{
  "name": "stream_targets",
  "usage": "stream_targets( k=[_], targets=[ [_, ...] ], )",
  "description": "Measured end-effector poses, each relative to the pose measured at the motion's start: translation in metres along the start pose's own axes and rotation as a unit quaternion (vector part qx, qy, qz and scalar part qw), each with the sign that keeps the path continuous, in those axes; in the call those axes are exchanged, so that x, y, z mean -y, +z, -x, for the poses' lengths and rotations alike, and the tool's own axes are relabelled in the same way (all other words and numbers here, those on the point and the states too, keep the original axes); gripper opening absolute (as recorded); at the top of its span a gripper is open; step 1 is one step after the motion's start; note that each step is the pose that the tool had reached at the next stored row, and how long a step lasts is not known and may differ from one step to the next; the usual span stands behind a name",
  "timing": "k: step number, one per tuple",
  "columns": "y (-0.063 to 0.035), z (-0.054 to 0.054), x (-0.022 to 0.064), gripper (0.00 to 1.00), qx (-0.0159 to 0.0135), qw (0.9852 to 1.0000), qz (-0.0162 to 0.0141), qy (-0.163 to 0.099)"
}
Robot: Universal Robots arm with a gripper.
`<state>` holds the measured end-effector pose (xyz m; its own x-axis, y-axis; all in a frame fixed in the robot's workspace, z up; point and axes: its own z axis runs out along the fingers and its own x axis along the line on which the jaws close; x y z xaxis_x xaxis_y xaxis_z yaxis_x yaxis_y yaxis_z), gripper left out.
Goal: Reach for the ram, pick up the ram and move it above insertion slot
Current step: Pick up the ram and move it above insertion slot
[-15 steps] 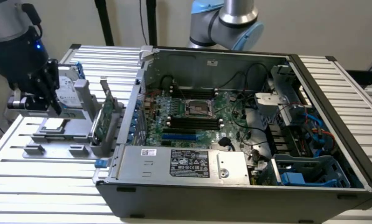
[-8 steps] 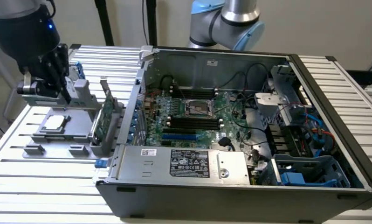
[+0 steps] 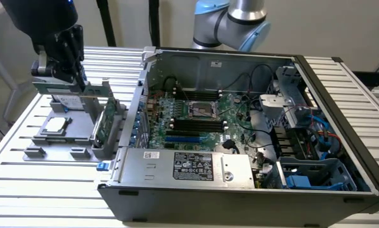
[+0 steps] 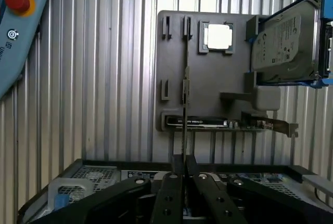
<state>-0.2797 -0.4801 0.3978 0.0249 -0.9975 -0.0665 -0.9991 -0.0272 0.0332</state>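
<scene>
Tool (image 3: 58, 71) at upper left of the exterior view, fingers closed on the ram (image 3: 60, 88), which hangs edge-level beneath it, lifted clear above the grey holder tray (image 3: 50, 153). In the wrist view the ram (image 4: 183, 125) runs as a thin edge out from between the fingers (image 4: 169, 193).

Step, by my reading: pick done, carry under way. Insertion slots (image 3: 199, 125) lie well apart, mid-frame inside the open computer case (image 3: 240, 192); travel over the case wall is called for, stick kept level.

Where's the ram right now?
The ram is at the exterior view's upper left, gripped in the gripper and lifted just above the grey holder tray, left of the open computer case.
</scene>
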Motion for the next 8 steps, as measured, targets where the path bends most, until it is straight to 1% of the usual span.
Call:
stream_targets(
  k=[2,4,8],
  targets=[
    [-0.0076,0.0,0.0087,0.13,0.0013,1.0,0.0008,0.0],
    [-0.013,0.0,0.0176,0.13,0.0033,1.0,0.0011,0.0],
    [-0.0177,0.0,0.0353,0.13,0.008,1.0,0.0012,0.0]
  ],
)
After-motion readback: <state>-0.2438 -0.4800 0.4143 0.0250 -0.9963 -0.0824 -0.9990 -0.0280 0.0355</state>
